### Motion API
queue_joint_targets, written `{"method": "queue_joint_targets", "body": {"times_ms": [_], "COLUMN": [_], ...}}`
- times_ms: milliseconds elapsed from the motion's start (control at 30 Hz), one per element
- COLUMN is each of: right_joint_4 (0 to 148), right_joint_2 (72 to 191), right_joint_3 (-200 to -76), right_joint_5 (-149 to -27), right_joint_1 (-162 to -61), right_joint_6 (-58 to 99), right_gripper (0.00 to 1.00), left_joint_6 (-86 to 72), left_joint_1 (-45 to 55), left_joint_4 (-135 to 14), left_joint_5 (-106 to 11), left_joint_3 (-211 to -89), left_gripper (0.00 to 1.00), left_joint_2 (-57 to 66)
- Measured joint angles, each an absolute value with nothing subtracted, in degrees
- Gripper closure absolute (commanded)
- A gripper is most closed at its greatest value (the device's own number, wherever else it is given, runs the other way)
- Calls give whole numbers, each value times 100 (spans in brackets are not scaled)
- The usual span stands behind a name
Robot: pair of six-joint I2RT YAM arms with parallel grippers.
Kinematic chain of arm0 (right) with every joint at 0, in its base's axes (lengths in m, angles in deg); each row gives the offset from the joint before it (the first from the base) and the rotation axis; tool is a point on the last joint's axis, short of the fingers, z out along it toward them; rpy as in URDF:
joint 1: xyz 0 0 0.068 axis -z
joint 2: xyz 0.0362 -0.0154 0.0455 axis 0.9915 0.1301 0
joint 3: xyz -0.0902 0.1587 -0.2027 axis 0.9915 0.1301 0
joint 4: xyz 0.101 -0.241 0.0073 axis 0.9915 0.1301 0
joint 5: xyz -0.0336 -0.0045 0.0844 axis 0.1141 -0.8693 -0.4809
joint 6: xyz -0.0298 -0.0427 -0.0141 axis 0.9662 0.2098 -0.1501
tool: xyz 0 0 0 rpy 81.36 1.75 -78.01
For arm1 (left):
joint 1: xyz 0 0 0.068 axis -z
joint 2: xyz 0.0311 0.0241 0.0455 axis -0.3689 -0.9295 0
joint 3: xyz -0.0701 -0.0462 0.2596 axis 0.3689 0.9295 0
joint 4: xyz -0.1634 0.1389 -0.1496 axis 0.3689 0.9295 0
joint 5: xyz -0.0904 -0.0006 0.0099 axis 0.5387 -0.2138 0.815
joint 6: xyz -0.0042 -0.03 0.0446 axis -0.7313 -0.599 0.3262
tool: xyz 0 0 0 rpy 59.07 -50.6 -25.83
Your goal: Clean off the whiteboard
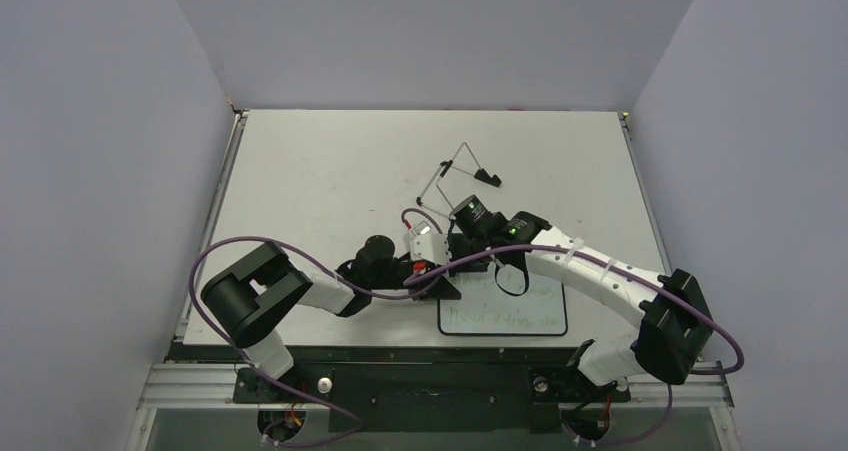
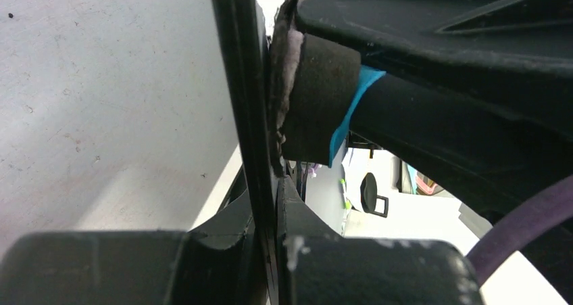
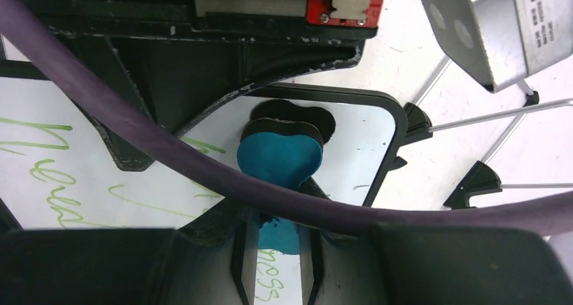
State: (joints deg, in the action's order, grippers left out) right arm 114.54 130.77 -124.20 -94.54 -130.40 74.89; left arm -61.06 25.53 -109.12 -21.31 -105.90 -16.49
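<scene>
The whiteboard [image 1: 510, 316] is held up off the table near the table's front edge, with green handwriting on it [image 3: 54, 163]. My left gripper [image 1: 441, 277] is shut on its black frame, which runs edge-on between the jaws [image 2: 270, 203]. My right gripper [image 3: 278, 232] is shut on the blue-and-black eraser [image 3: 280, 157], pressed down on the board beside a rounded corner. In the left wrist view the eraser [image 2: 317, 102] touches the board's face, its grey felt against the frame [image 2: 246, 115]. From above, the right gripper [image 1: 478, 256] sits over the board's far left part.
The wire easel stand [image 1: 455, 171] with black feet lies on the table just beyond the board, close to the right wrist [image 3: 473, 122]. Purple cables loop from both arms across the board area [image 1: 470, 256]. Grey walls enclose the table on three sides.
</scene>
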Motion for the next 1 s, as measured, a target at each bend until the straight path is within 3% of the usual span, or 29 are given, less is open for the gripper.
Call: {"method": "queue_joint_targets", "body": {"times_ms": [367, 633, 1000], "right_joint_4": [10899, 11526, 11896], "right_joint_2": [13077, 12616, 12463], "right_joint_3": [-12420, -12418, -12418], "right_joint_5": [-9460, -10588, -10824], "right_joint_1": [-12306, -11768, -11674], "right_joint_6": [6339, 6949, 7633], "right_gripper": [100, 100, 100], "left_joint_6": [-5966, -5739, -5981], "left_joint_1": [2531, 2522, 2142], "left_joint_4": [-10786, -10569, -9946], "left_joint_5": [-2172, -2109, -1722], "left_joint_3": [-10590, -10590, -10784], "left_gripper": [100, 100, 100], "left_joint_2": [-1511, -1290, -1264]}}
